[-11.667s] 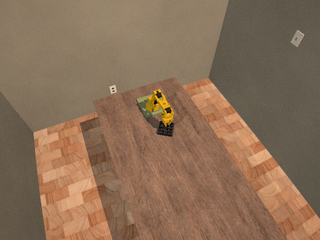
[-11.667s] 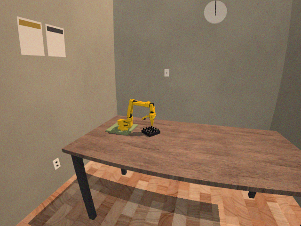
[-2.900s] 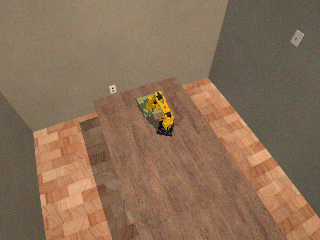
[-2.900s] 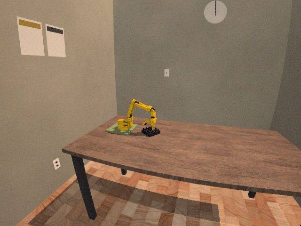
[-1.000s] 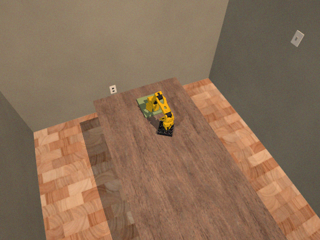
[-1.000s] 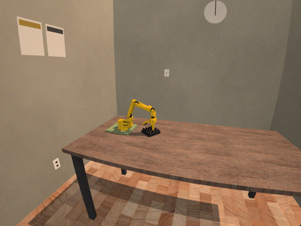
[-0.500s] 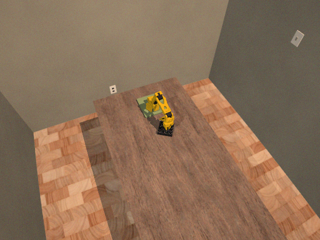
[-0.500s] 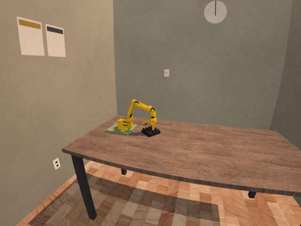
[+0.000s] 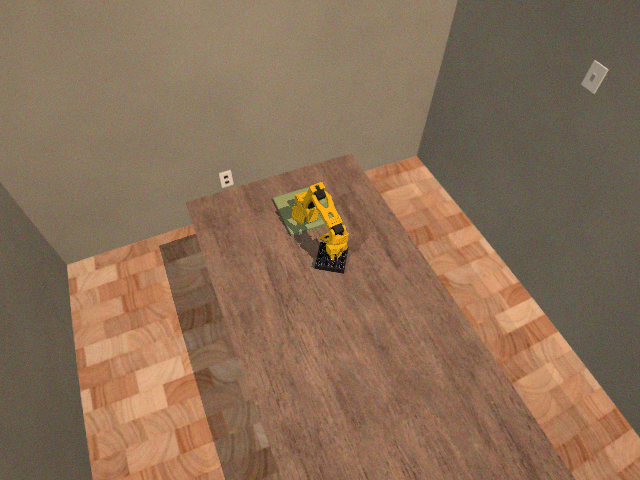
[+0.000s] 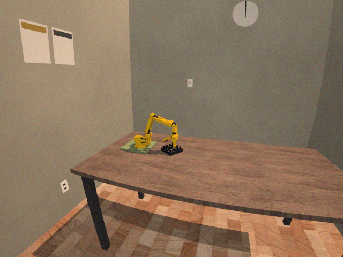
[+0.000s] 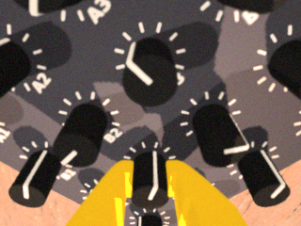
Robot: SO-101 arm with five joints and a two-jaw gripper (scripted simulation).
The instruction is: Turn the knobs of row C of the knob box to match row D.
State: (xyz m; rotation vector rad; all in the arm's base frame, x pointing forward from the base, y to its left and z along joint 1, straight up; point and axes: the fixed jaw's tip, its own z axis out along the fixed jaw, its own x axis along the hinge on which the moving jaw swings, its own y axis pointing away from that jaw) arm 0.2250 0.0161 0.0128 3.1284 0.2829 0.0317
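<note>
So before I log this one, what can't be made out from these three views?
- Top view: knob box mostly covered by the arm; knobs and labels too small.
- Exterior view: knob pointers on the box too small to read.
- Wrist view: the labels of rows C and D are hidden; only A and B labels show.
- Wrist view: the tool, shut on a knob, hides that knob's label and part of its tick ring.
</note>
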